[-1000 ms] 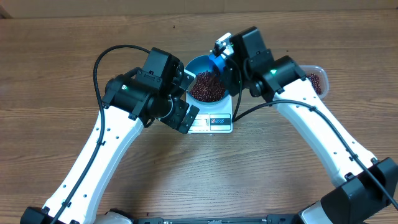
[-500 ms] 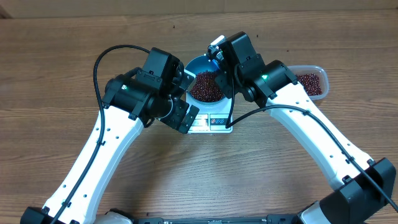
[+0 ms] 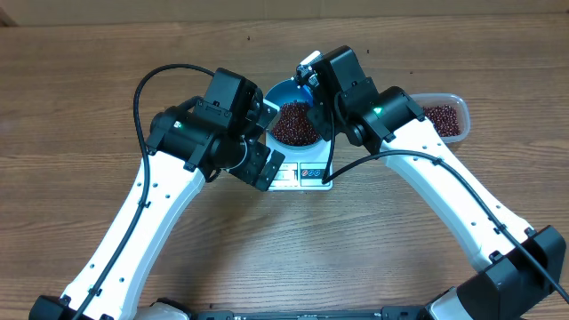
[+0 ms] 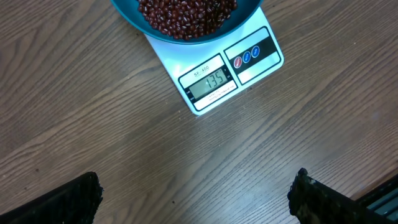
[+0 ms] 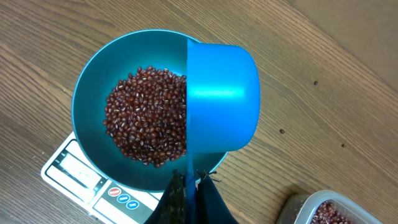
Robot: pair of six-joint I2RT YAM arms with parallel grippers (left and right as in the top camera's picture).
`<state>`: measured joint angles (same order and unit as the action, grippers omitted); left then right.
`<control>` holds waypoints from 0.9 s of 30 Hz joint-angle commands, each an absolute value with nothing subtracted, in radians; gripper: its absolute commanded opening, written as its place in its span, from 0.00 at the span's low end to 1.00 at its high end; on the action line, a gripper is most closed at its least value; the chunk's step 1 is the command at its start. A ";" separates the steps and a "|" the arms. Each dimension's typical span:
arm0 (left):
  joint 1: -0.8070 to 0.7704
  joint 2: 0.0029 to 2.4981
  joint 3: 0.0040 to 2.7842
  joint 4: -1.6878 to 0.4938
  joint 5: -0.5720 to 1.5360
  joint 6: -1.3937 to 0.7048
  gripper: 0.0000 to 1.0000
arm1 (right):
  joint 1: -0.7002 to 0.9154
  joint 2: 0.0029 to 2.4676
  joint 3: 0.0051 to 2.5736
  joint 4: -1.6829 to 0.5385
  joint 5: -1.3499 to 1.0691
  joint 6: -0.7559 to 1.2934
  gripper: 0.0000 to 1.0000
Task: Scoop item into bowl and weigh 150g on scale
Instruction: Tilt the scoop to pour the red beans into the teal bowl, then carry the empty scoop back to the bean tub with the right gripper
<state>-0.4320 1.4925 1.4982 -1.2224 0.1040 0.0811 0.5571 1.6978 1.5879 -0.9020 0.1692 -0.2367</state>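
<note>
The table (image 4: 93, 137) is brown wood grain, matt and finely streaked. The bowl (image 5: 90, 87) looks like smooth blue plastic with a soft sheen. The scoop (image 5: 224, 93) looks like the same stuff in a brighter blue. The beans (image 5: 146, 118) are small, dark red-brown and faintly glossy. The scale (image 4: 168, 55) is smooth white plastic, and the tub (image 5: 292, 208) is clear plastic.

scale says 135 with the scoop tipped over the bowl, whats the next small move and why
Probably swing the right pincer over to the tub for a small partial scoop: the scale shows 135, short of 150, and the scoop is tipped sideways over the beans in the bowl.
</note>
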 commanded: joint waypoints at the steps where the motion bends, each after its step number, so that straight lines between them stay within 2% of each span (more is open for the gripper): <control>1: -0.439 1.498 1.502 -1.219 0.101 0.078 1.00 | 0.562 1.660 1.625 -0.896 0.183 -0.231 0.04; 12: -0.439 1.498 1.502 -1.219 0.101 0.078 1.00 | 0.544 1.620 1.625 -0.898 0.150 -0.120 0.04; 19: -0.439 1.498 1.502 -1.219 0.101 0.078 0.99 | 0.384 1.458 1.625 -0.885 -0.123 -0.094 0.04; 22: -0.439 1.498 1.502 -1.219 0.101 0.078 1.00 | 0.275 1.396 1.625 -0.899 -0.115 -0.049 0.04; 23: -0.439 1.498 1.502 -1.219 0.101 0.078 0.99 | 0.201 1.379 1.625 -0.933 -0.066 -0.022 0.04; 27: -0.439 1.498 1.502 -1.219 0.101 0.078 1.00 | 0.098 1.394 1.624 -1.042 0.080 0.027 0.04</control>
